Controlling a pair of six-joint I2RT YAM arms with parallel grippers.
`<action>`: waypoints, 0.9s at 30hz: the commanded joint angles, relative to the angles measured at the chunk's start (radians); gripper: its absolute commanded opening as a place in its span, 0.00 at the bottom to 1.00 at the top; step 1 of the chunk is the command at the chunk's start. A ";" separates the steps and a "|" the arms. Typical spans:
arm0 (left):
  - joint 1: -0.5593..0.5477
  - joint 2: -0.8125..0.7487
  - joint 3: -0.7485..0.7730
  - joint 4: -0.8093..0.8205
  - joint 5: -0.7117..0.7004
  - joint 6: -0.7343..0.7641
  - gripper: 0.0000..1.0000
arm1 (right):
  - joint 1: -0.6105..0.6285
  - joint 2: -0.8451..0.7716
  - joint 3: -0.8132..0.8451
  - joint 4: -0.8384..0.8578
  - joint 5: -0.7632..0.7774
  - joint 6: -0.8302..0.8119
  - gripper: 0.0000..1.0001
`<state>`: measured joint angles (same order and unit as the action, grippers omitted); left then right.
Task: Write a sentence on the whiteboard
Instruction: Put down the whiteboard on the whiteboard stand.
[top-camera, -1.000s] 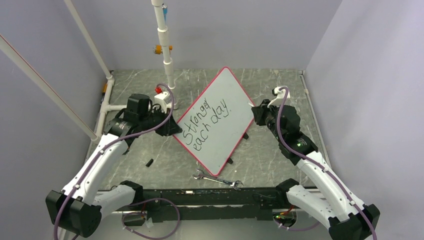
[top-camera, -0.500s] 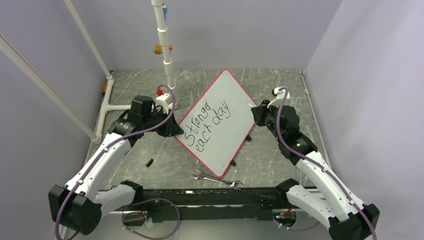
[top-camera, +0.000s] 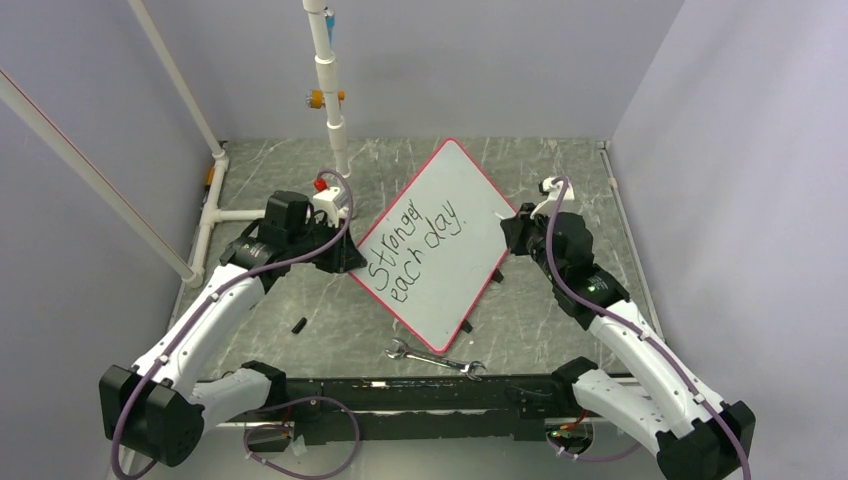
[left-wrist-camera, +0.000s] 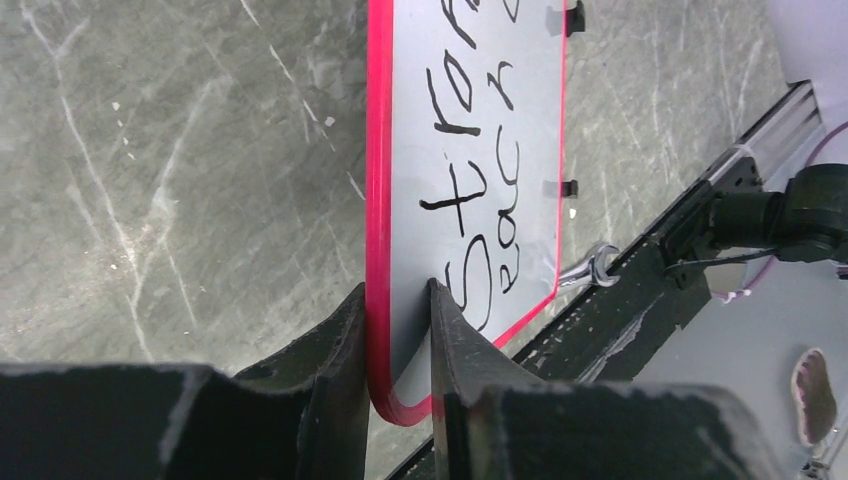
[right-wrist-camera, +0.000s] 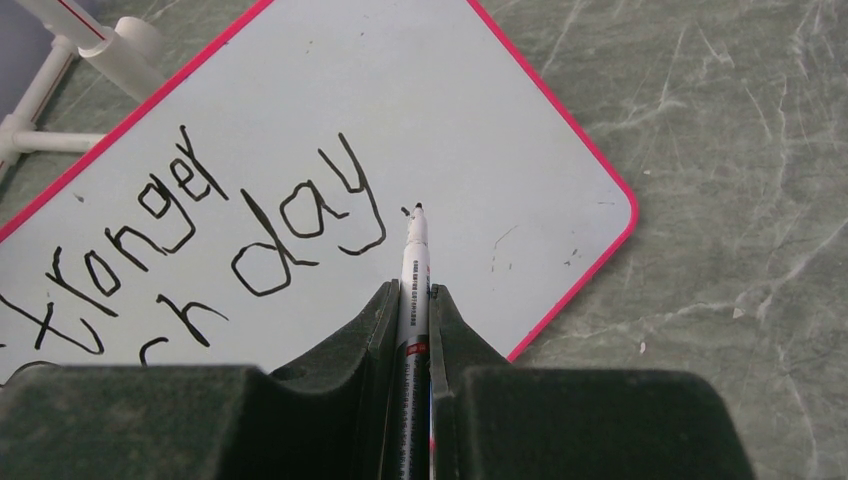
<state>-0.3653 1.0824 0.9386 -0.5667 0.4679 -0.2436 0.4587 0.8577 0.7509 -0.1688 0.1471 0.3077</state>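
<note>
Grey marbled counter (top-camera: 545, 310), with the whiteboard (top-camera: 455, 175) at its middle, turned diamond-wise. The sentence (top-camera: 415, 250), "Stronger each day", crosses it in two lines. My left tool (left-wrist-camera: 395, 300) is clamped on the board's left corner. My right tool (right-wrist-camera: 412, 295) grips a marker (right-wrist-camera: 413, 250), its tip just past "day".
</note>
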 joint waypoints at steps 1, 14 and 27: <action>-0.014 0.014 0.006 0.001 -0.091 0.081 0.27 | -0.003 0.000 -0.007 0.061 0.000 0.008 0.00; -0.015 0.006 0.020 0.032 -0.089 0.064 0.37 | -0.004 0.019 -0.018 0.080 -0.006 0.012 0.00; -0.018 0.024 0.063 0.044 -0.095 0.065 0.48 | -0.003 0.027 -0.028 0.089 -0.003 0.011 0.00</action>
<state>-0.3763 1.1084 0.9489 -0.5606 0.3847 -0.1959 0.4587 0.8848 0.7246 -0.1322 0.1467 0.3107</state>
